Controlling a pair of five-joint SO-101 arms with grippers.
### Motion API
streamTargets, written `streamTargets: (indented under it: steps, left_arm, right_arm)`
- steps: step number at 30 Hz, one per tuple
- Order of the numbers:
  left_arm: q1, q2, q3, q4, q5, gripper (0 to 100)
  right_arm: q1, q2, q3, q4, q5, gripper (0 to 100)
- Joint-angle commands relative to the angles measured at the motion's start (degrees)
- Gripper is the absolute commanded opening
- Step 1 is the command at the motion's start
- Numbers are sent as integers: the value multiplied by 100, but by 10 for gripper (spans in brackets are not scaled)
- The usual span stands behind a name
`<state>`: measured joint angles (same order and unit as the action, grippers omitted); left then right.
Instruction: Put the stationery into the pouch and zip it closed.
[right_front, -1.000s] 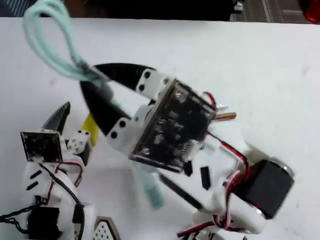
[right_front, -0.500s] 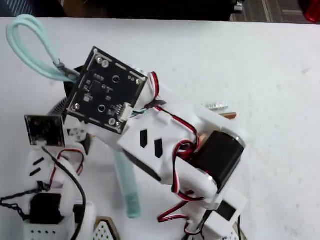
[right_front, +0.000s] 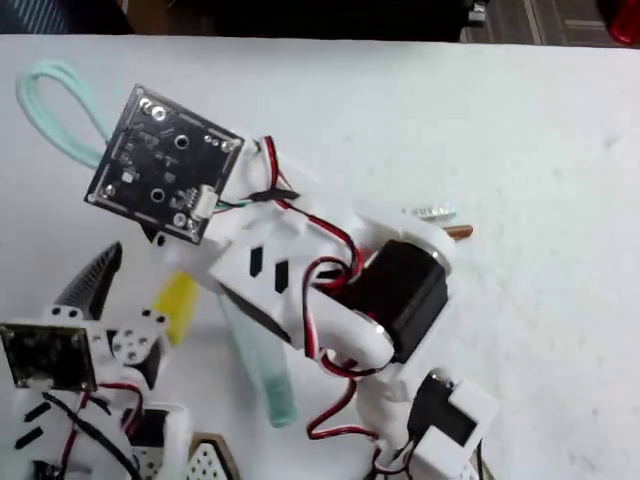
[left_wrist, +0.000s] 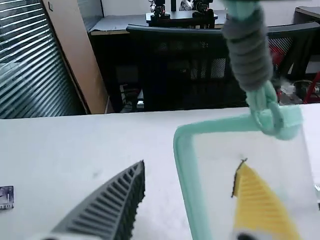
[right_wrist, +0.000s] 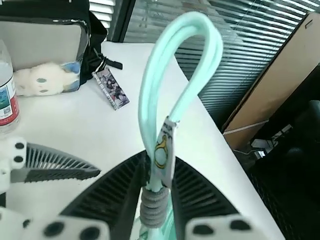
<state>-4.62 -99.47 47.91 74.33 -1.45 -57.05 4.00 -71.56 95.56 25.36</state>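
At the grey collar (right_wrist: 151, 210) on the strap of the pouch (left_wrist: 186, 200), my right gripper (right_wrist: 159, 172) is clamped tight. My left gripper (left_wrist: 191, 170) stands spread, straddling the pouch's mint edge on the white table (left_wrist: 75, 145).

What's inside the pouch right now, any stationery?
In front of the pouch's clear wall my left gripper's yellow ridged finger shows. No stationery seen there. From above, the right arm covers most of the pouch.

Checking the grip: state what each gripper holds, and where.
The right gripper holds the pouch by its mint strap, jaws shut at the grey binding. The left gripper holds nothing, jaws open.
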Motion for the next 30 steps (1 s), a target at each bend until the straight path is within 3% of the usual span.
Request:
streamTargets:
  steps: [1,11,18,24,30]
  left_arm:
    - [347,-22,-325,352,-123,321]
    - [2176,119,-677,466,-88,324]
    - [1701,1007,-167,-211,844,324]
    - [1622,1051,193,-360,818,321]
    - [796,1042,519,-501,809,321]
  right_arm:
    - [-66,-163,9,-251,53,16]
    - [-347,154,-44,-488,53,16]
    - [-752,154,-44,-453,62,16]
    - [-734,13,-53,-435,62,16]
    - [-479,-145,-44,-435,62,16]
